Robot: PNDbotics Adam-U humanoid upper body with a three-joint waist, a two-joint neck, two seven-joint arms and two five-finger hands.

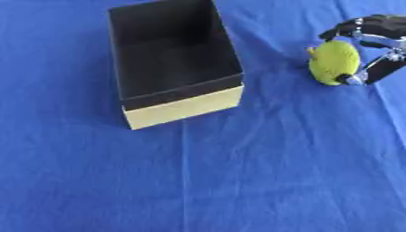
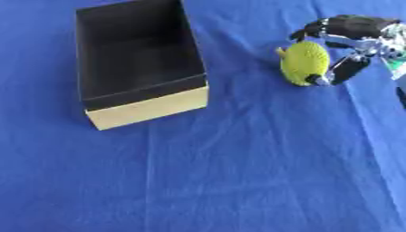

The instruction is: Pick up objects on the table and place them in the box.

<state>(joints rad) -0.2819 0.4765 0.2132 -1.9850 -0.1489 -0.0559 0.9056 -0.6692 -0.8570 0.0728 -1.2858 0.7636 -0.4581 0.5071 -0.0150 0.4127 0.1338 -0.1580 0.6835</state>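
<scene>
A yellow-green knobbly fruit-shaped object (image 2: pixel 304 63) lies on the blue cloth at the upper right. My right hand (image 2: pixel 349 31) comes in from the right edge and curls round it, fingers over its top and thumb (image 2: pixel 342 70) against its lower right side. An open box (image 1: pixel 171 50) with a black inside and a pale cream outer wall stands at the upper left, with nothing visible in it. The object sits to the right of the box, a short gap apart. My left hand shows in neither view.
A blue cloth (image 1: pixel 238 172) with soft creases covers the whole table. No other loose objects are visible on it.
</scene>
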